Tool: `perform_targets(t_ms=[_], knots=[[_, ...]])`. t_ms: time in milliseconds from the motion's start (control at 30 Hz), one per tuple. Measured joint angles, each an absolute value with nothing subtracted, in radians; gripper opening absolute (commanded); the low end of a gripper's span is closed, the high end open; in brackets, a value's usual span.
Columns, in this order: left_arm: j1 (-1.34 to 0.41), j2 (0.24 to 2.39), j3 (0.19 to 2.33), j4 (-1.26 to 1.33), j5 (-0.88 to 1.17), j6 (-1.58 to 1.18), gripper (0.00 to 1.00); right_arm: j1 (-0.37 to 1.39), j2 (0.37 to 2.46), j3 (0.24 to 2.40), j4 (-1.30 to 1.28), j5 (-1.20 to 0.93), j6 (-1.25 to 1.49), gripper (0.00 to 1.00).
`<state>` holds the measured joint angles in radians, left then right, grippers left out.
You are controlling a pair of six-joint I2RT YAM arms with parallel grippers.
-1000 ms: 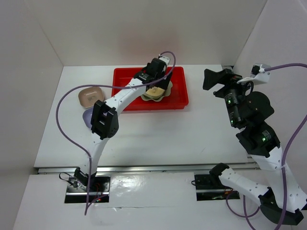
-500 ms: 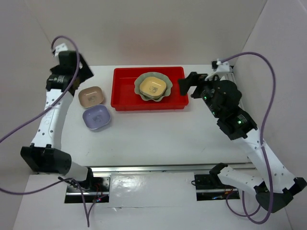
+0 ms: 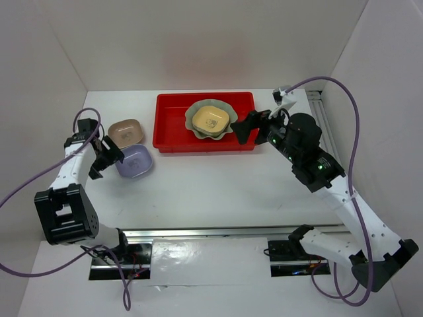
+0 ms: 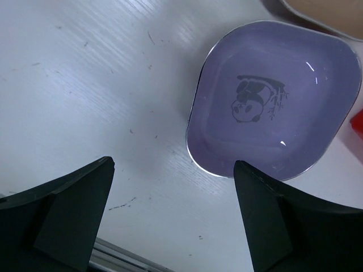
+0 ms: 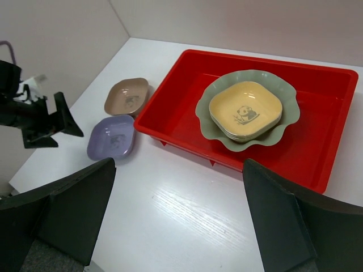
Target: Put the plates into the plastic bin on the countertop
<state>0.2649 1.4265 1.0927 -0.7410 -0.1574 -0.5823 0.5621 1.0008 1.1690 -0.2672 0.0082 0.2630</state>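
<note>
The red plastic bin stands at the back of the white countertop. In it lies the pale-green scalloped plate with a yellow dish stacked on top. Left of the bin sit a pink-tan dish and a lavender dish. My left gripper is open just left of the lavender dish, nothing between its fingers. My right gripper hangs open and empty at the bin's right end.
White walls close in the countertop on the left, back and right. A metal rail runs along the near edge. Purple cables loop from both arms.
My left arm has left the bin, swung round the back left corner and come down beside the lavender dish. The yellow dish now lies uncovered in the bin. My right arm has shifted towards the bin.
</note>
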Motion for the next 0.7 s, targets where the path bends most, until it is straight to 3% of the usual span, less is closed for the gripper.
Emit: perform_targets(t_ms=[367,433,533,567,600,700], knots=[[0.276,1.650,1.047,-0.599,-0.080,-0.616,0.79,0.562,0.992,1.160,-0.223,-0.017,0.263,1.00],[0.279,1.692,1.047,-0.595,-0.081,-0.622,0.71,0.562,0.991,1.152,-0.220,-0.018,0.263,1.00],[0.279,1.732,1.055,-0.593,-0.090,-0.641,0.20,0.562,0.991,1.150,-0.221,-0.020,0.263,1.00],[0.279,1.734,1.057,-0.595,-0.087,-0.645,0.09,0.562,0.991,1.150,-0.219,-0.020,0.263,1.00],[0.281,1.729,1.067,-0.604,-0.066,-0.648,0.01,0.562,0.991,1.150,-0.217,-0.020,0.263,1.00],[0.281,1.722,1.087,-0.592,-0.047,-0.662,0.00,0.562,0.991,1.150,-0.217,-0.019,0.263,1.00]])
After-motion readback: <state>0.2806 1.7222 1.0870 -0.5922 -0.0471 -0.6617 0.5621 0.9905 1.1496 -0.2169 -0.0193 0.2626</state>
